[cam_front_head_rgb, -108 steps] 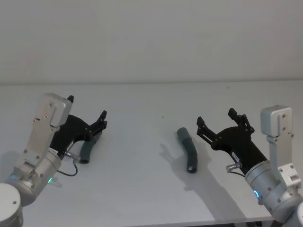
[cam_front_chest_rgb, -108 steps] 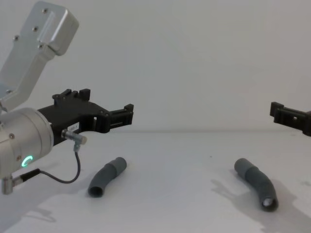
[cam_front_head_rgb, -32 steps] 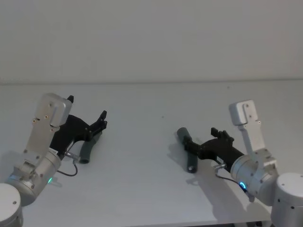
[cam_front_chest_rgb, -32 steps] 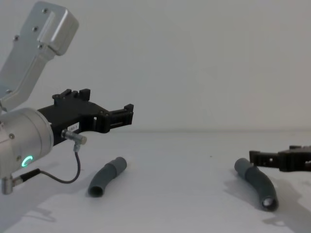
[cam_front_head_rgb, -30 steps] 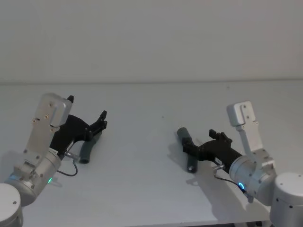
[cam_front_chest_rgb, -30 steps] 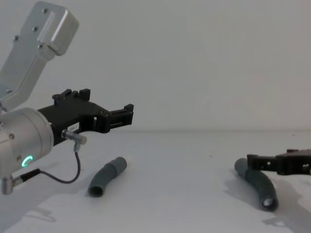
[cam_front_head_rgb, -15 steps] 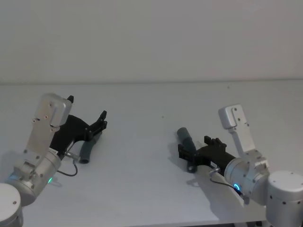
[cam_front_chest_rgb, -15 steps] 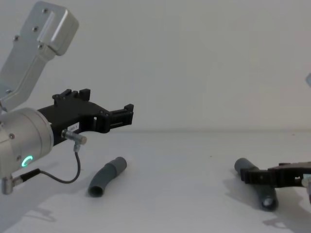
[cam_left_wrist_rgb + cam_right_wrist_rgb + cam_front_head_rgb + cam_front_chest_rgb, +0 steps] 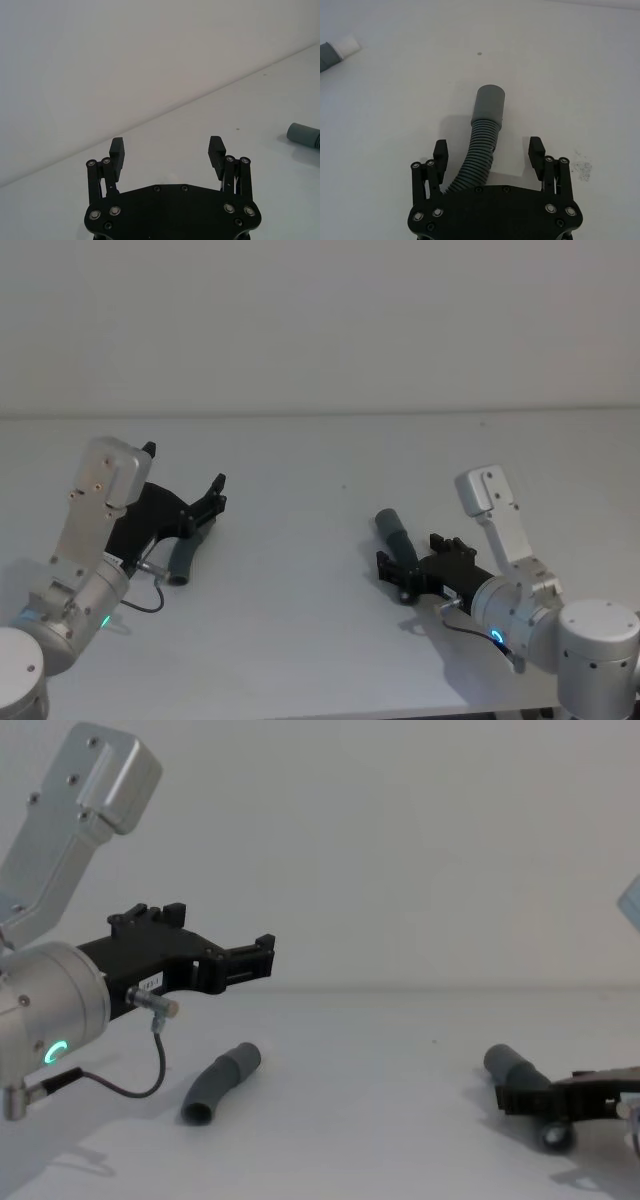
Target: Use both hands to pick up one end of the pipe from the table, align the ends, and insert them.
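Black right gripper (image 9: 408,555) sits low over the table (image 9: 300,650) at the near right. Its jaws are spread wide to either side of the ribbed middle of the right piece (image 9: 481,145), with a gap on both flanks in the right wrist view. That piece lies on the table, its smooth cuff (image 9: 489,102) pointing far, past the fingertips, and its other end under the gripper body.

Left gripper (image 9: 185,470) hangs raised above the near left of the table, jaws also wide apart and holding nothing. The left piece (image 9: 220,1082) lies flat on the table below it, curved, well apart from the right piece. Its white tip (image 9: 349,46) shows in the right wrist view.
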Motion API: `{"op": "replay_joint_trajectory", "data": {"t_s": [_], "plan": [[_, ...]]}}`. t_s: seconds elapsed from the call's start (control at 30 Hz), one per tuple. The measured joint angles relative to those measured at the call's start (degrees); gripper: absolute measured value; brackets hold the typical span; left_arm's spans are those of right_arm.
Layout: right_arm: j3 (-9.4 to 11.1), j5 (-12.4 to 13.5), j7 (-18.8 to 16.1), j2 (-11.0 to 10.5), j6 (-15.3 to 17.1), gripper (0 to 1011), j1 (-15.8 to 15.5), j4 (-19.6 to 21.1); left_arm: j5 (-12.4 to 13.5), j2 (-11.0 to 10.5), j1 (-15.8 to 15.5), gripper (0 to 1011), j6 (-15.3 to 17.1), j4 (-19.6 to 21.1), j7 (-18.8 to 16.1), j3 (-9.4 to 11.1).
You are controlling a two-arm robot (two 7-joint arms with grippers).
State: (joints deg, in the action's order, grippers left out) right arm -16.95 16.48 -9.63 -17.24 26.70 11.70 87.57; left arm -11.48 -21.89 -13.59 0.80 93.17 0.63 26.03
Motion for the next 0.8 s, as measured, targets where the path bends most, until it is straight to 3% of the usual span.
{"op": "replay_joint_trajectory", "data": {"t_s": [0.23, 0.37, 0.6, 0.8], "plan": [[-0.2, -0.7, -0.3, 0.1, 0.0, 858, 0.3, -0.5, 0.0, 0.0, 0.0, 1001, 0.0, 0.0, 0.0, 0.0], [-0.4, -1.1, -0.5, 0.1, 0.0, 696, 0.5, -0.8, 0.0, 0.0, 0.0, 1001, 0.0, 0.0, 0.0, 0.0], [-0.5, -1.6, -0.7, 0.1, 0.0, 526, 0.5, -1.0, 0.0, 0.0, 0.0, 1001, 0.0, 0.0, 0.0, 0.0], [-0.4, -1.8, -1.0, 0.2, 0.1, 301, 0.5, -1.1, 0.0, 0.0, 0.0, 1001, 0.0, 0.0, 0.0, 0.0]]}}
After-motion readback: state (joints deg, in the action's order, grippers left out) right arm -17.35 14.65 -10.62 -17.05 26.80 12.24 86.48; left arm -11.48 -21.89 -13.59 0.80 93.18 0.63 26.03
